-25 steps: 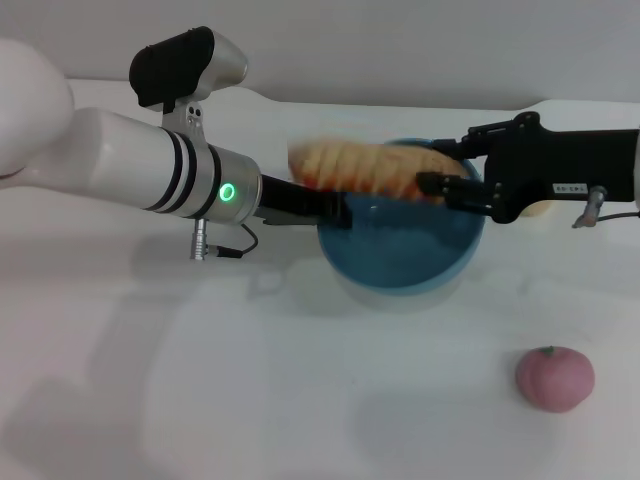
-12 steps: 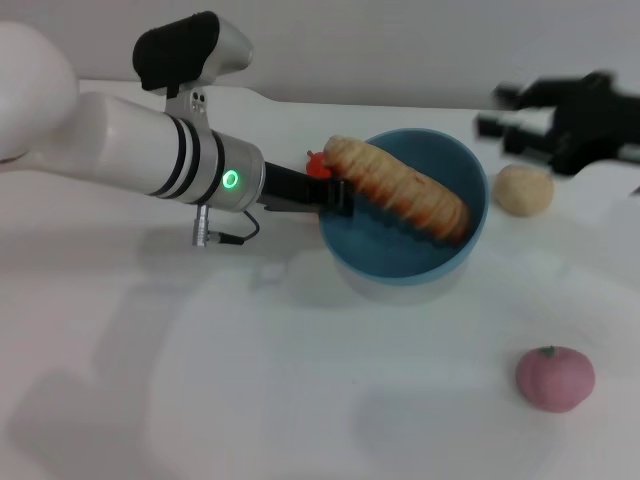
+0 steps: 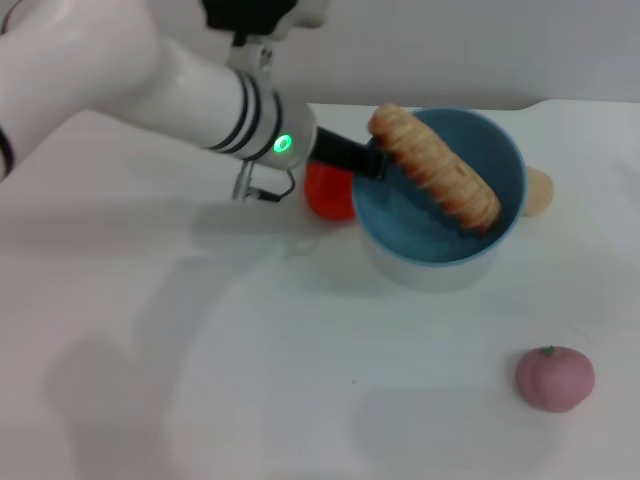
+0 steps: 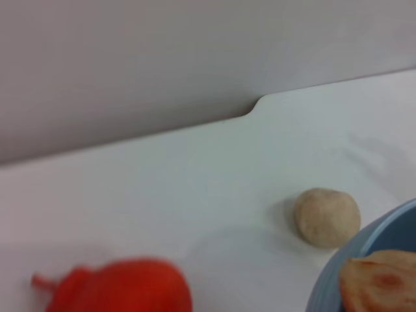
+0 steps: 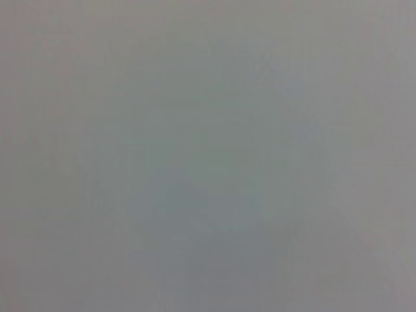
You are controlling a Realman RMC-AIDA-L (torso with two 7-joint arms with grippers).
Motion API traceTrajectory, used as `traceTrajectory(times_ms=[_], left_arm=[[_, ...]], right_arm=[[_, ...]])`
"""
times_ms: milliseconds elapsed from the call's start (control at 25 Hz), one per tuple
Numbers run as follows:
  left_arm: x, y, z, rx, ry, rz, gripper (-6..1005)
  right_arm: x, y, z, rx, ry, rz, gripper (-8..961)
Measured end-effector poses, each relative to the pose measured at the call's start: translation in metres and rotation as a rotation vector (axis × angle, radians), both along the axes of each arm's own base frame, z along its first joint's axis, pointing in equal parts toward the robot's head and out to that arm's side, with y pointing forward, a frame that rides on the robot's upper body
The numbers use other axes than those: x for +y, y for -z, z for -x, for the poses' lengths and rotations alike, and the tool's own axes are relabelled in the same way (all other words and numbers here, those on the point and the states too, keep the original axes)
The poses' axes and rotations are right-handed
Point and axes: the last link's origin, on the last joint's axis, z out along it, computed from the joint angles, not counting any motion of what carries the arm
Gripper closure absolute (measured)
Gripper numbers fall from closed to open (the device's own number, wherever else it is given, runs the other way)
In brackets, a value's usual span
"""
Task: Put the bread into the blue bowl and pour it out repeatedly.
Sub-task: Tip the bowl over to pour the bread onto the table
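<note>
The blue bowl (image 3: 410,228) is held off the white table, its left rim in my left gripper (image 3: 368,160), which is shut on it. The bread (image 3: 436,168), a golden-brown ridged loaf, lies slanted inside the bowl, one end sticking up over the rim near the gripper. In the left wrist view the bowl's rim (image 4: 365,250) and an end of the bread (image 4: 382,286) show in a corner. My right gripper is out of view; its wrist view shows only plain grey.
A red tomato-like object (image 3: 328,192) (image 4: 120,287) lies on the table just left of the bowl, under my left arm. A small beige ball (image 3: 539,192) (image 4: 326,216) sits right of the bowl. A pink round object (image 3: 555,378) lies front right.
The right gripper let go of the bread into the bowl and left the view. My left arm has lifted the bowl up and to the right, uncovering the red object.
</note>
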Motion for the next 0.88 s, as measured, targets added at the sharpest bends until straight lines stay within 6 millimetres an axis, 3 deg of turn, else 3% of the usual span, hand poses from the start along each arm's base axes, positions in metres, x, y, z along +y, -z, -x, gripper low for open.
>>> traceTrajectory(times_ms=[240,400,640,880], left_arm=[[0.010,0.018,-0.037,0.119,0.242,-0.062,990],[0.016,0.024,-0.054,0.142,0.395,-0.157,991],[0.016,0.031,-0.058,0.177,0.566,-0.269,990],[0.009,0.040,-0.048,0.160,0.744,-0.419,989]], right_arm=[[-0.028,0.003,-0.043,0.073,0.112,-0.026,556],[-0.041,0.009,-0.059,0.089,0.161,-0.024,554],[-0.054,0.024,-0.073,0.124,0.210,0.013,556],[-0.064,0.038,-0.084,0.105,0.259,0.068,554]])
